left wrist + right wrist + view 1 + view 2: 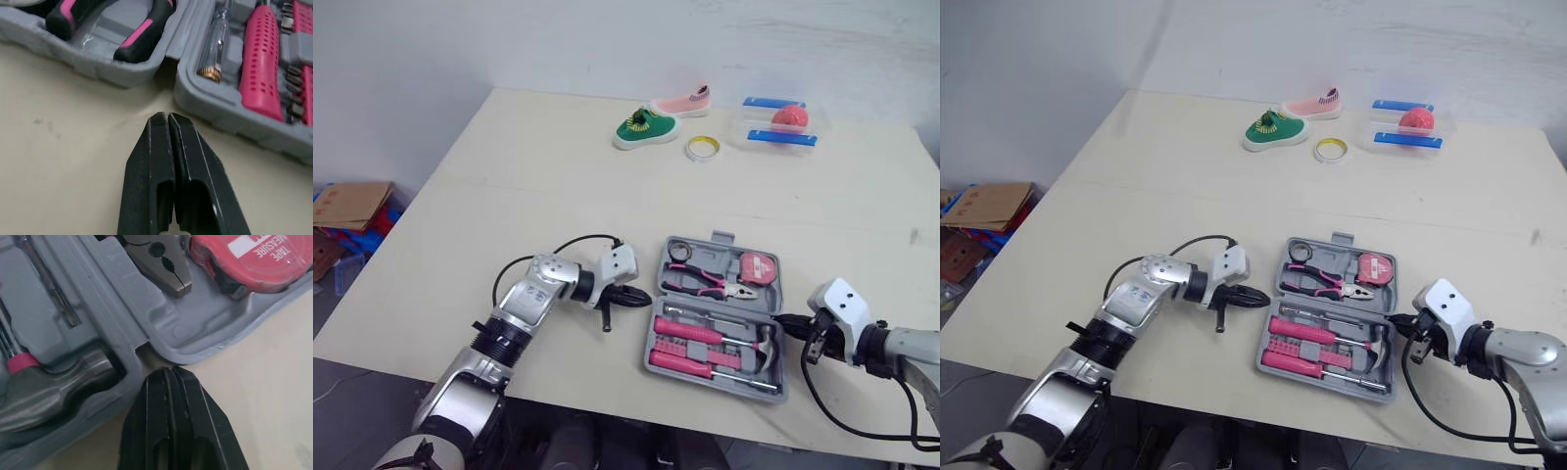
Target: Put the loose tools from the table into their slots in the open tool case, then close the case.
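Lying open in the lower centre of the left eye view, the grey tool case [771,294] rests flat on the pale table [509,186], both halves face up. Its upper half carries pink-handled pliers [705,282] and a red tape measure [759,268]. The lower half carries a pink-handled screwdriver [690,331] and a hammer [766,343] at its right end. The left gripper [641,296] lies low at the left of the case, tips pointing at its edge. The right gripper [783,319] sits at the case's right edge, level with the hinge line. In the upper part of the frame, well apart from the case, stand a green shoe [644,127], a pink shoe [685,102], a roll of tape [702,148] and a clear box [781,125]. Cardboard [347,204] lies on the floor at the far left.

In the left wrist view, that gripper's black fingers [146,166] are pressed together with nothing between them. A strip of bare table separates the tips from the case wall. Beyond it sit the pliers' handles and the hammer's pink grip.

In the right wrist view, the black fingers [195,416] are likewise closed and empty. The tips are just beside the notch where the two halves join; contact cannot be judged. The hammer head, the nose of the pliers and the tape measure lie beyond.
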Available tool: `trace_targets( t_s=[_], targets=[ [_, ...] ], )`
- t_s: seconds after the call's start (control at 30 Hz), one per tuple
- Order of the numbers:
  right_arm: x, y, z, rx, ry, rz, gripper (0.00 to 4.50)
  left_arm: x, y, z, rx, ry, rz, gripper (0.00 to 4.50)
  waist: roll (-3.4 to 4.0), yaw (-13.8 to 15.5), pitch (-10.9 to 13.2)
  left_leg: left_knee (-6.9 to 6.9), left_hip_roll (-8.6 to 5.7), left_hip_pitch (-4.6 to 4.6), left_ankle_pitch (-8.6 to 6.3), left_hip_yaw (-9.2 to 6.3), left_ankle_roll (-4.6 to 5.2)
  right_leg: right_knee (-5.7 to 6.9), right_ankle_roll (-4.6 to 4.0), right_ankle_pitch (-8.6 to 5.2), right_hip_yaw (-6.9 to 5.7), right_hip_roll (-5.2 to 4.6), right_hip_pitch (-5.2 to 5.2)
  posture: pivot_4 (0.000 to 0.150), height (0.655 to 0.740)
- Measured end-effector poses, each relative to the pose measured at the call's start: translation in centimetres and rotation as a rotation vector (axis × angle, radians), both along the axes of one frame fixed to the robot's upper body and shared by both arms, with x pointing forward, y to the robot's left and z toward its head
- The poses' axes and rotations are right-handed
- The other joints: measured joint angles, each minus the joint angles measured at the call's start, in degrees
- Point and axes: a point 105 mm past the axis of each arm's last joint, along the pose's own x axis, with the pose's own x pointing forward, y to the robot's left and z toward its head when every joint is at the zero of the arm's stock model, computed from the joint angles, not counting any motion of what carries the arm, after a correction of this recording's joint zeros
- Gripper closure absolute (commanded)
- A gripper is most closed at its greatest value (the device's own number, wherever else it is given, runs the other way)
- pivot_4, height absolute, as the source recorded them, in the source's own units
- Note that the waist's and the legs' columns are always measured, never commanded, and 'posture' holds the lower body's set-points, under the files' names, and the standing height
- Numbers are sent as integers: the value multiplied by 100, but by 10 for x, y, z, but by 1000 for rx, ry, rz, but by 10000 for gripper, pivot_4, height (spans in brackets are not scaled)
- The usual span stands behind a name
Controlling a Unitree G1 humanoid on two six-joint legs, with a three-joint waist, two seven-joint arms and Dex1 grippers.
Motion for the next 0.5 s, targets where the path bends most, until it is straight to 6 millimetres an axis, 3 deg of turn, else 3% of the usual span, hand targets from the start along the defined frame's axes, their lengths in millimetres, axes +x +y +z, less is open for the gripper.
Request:
trace_targets(
  t_s=[0.17,0.5],
  targets=[
    [5,8,0,-10,-4,35,44474,2,0,1,15,-13,7,45000,0,-73,0,-11,3,8,6,1,-12,4,-3,-1,-3,3,-1,1500,7304],
    [31,38,3,18,-21,106,44474,8,33,5,76,-43,72,45000,-2,-291,1,-16,8,20,26,0,-32,34,-22,4,-2,3,-7,1500,7304]
  ],
)
